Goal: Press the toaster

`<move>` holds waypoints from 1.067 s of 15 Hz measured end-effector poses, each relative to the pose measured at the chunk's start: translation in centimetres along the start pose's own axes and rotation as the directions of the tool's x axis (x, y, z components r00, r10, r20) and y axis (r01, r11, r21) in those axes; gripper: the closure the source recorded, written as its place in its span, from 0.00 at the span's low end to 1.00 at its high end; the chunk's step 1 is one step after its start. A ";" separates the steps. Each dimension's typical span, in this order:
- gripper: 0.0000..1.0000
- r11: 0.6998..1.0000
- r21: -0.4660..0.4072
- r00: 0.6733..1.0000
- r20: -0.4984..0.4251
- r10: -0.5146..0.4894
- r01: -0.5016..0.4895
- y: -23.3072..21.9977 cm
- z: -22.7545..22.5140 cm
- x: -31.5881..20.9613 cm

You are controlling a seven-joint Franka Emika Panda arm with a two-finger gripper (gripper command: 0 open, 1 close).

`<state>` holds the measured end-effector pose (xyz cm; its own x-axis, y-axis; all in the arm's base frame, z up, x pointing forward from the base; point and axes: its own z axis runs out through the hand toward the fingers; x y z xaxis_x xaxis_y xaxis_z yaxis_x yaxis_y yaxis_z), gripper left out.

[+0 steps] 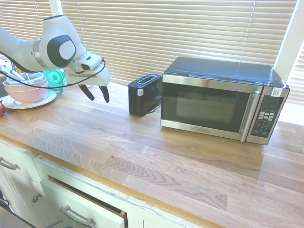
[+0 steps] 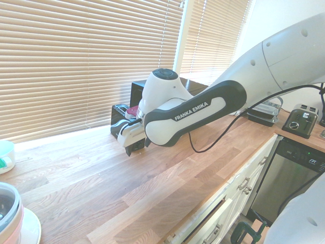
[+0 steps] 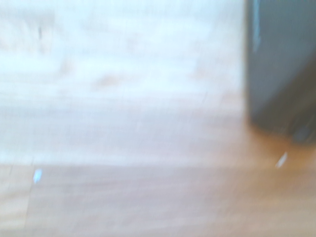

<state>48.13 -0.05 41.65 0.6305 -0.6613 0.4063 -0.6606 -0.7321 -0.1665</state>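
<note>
- First exterior view: the toaster (image 1: 145, 94) stands a little left of centre on the wooden counter (image 1: 156, 161), its white-labelled end facing the camera, just beside the left side of the microwave (image 1: 222, 99).
- The arm comes in from the upper left; its gripper (image 1: 96, 92) hangs over the counter to the left of the toaster, apart from it, tilted so the two dark fingers (image 1: 104, 94) point down and toward the toaster.
- The jaws stand wide apart with nothing between them — they hold nothing.
- At the left edge a stack of bowls (image 1: 26, 86) sits on a plate (image 1: 29, 101), with a green item (image 1: 57, 78) behind it.
- Window blinds (image 1: 175, 33) fill the top of the frame; white drawers (image 1: 83, 204) run along the lower left.
- Second exterior view: the arm comes in from the right and its white wrist covers most of the toaster (image 2: 119, 118), of which only a black corner shows left of centre, in front of the microwave (image 2: 139, 91).
- The gripper (image 2: 134, 147) sits low at centre-left above the counter (image 2: 101, 193); its fingers are mostly hidden here.
- A second, silver toaster-like appliance (image 2: 300, 121) stands far right — well apart from the arm's tip.
- Wrist view: blurred; pale wood grain of the counter (image 3: 123, 148) fills the frame, and a dark boxy shape, likely the toaster (image 3: 281, 69), occupies the upper right.
</note>
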 end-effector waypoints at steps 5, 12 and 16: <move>0.00 0.999 0.048 0.994 -0.107 0.029 -0.024 0.1 -2.3 3.6; 0.00 0.984 0.137 0.977 -0.161 0.139 -0.117 1.0 -3.0 6.2; 0.00 0.975 0.158 0.972 -0.149 0.179 -0.156 0.8 -2.1 8.4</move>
<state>51.99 -5.84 46.83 0.4338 -0.7500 0.4993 -0.6779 -0.6367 -0.3674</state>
